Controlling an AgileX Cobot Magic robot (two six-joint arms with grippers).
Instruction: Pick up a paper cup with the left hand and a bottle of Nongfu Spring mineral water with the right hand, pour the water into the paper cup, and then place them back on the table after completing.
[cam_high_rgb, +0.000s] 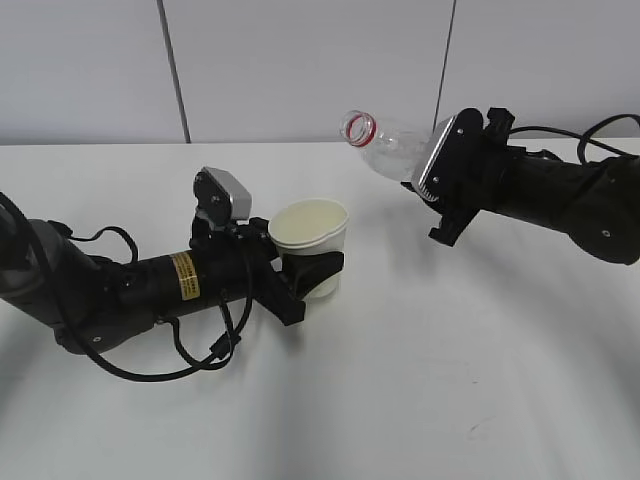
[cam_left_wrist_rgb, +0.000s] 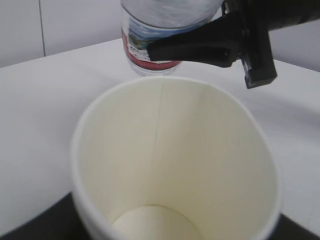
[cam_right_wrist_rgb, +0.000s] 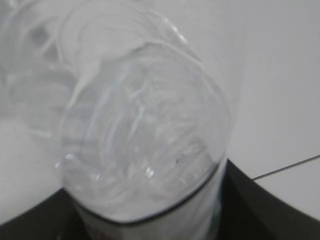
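My left hand (cam_high_rgb: 312, 272), the black arm with the yellow label, is shut on a white paper cup (cam_high_rgb: 310, 236), held upright low over the table (cam_high_rgb: 400, 390). The cup fills the left wrist view (cam_left_wrist_rgb: 175, 160), and its inside looks pale, with the bottom showing. My right hand (cam_high_rgb: 441, 172) is shut on a clear, uncapped Nongfu Spring bottle (cam_high_rgb: 392, 146), lifted and tilted so its red-ringed mouth points left, up and to the right of the cup. The bottle's red label shows in the left wrist view (cam_left_wrist_rgb: 150, 47). The bottle (cam_right_wrist_rgb: 140, 150) fills the right wrist view. I see no stream of water.
A small dark scuff mark (cam_high_rgb: 480, 426) lies on the white tabletop at the front right. A pale wall with vertical seams stands behind the table. Both black arms lie low over the table, with cables looping beside the left one.
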